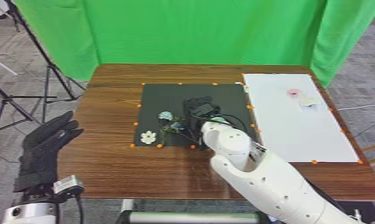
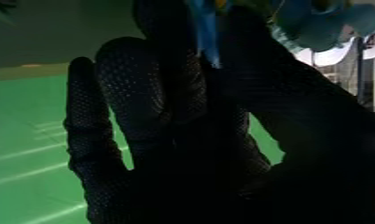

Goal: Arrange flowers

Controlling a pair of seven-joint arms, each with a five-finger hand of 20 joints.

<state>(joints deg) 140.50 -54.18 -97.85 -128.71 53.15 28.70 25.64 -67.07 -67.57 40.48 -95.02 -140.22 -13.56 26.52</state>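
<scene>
The black-gloved right hand (image 1: pixel 201 106) pinches a blue flower (image 2: pixel 206 31) at the rectangular black mat (image 1: pixel 170 92) — beside a leafy pale-blue flower (image 1: pixel 166 116), near a white flower (image 1: pixel 148 137) — while the left hand (image 1: pixel 43 151) hangs with fingers extended.

I face a brown wooden table (image 1: pixel 108 175); a flat black rectangular mat (image 1: pixel 170 92) lies mid-table, a flat white rectangular sheet (image 1: pixel 299 130) near its right edge.

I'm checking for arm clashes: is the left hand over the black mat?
No, the left hand is well to the left of the mat.
</scene>
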